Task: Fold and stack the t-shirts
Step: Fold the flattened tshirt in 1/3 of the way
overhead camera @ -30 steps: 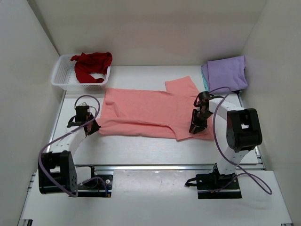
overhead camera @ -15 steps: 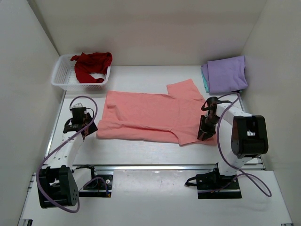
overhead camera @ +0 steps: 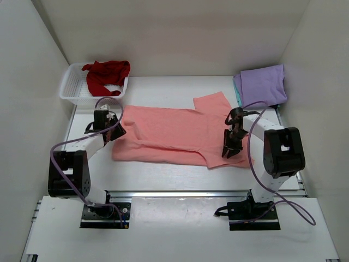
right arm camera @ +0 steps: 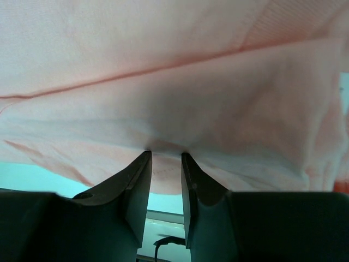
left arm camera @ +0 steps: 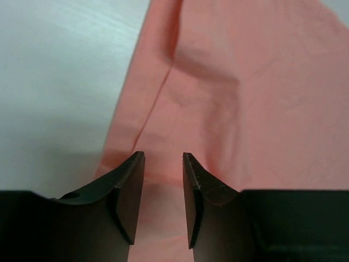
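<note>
Salmon shirt (overhead camera: pixel 163 134), spread flat mid-table, has my right gripper over its right end, jaws parted. The cloth lies under the tips, not lifted by them. My left gripper (left arm camera: pixel 163 158) moves above the opposite end, jaws narrowly parted. Purple shirt (overhead camera: pixel 264 84) lies folded far right, red shirt (overhead camera: pixel 106 73) in the basket (overhead camera: pixel 68 90).
</note>
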Controlling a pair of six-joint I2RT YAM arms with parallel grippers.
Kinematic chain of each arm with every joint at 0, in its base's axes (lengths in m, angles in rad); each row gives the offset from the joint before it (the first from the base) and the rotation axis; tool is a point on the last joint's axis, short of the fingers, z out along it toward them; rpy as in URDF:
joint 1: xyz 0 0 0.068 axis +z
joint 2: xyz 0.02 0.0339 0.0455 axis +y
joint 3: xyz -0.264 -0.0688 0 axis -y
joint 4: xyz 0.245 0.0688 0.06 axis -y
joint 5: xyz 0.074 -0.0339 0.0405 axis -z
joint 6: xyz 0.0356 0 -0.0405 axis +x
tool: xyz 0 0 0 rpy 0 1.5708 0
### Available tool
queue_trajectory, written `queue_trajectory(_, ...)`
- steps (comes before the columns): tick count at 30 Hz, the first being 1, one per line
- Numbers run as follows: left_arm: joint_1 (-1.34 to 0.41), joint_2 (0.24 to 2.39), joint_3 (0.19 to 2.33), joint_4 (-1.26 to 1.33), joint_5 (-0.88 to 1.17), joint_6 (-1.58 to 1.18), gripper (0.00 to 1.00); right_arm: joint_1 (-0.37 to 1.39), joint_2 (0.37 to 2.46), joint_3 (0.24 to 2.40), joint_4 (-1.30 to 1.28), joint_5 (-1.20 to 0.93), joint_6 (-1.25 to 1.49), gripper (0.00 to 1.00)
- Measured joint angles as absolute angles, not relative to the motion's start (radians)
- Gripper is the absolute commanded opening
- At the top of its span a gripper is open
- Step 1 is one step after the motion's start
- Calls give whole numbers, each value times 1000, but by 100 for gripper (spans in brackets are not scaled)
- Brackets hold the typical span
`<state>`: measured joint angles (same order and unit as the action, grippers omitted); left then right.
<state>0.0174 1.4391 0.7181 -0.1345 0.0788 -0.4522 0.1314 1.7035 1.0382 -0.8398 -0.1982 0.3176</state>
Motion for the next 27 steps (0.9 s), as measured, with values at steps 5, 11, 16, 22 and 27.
queue_trajectory(5, -25, 1528, 786, -75, 102, -456, 47, 144, 1754, 1065, -847, -204, 318, 25)
queue_trajectory(11, -58, 1590, 804, -68, 81, -436, 46, 143, 1778, 1089, -859, -215, 318, 25)
queue_trajectory(16, -78, 1645, 836, -101, 30, -413, 45, 143, 1798, 1108, -875, -224, 314, 25)
queue_trajectory(22, -83, 1651, 874, -159, -38, -394, 37, 143, 1802, 1112, -876, -230, 313, 25)
queue_trajectory(27, -84, 1666, 900, -204, -73, -386, 44, 143, 1812, 1121, -882, -237, 311, 25)
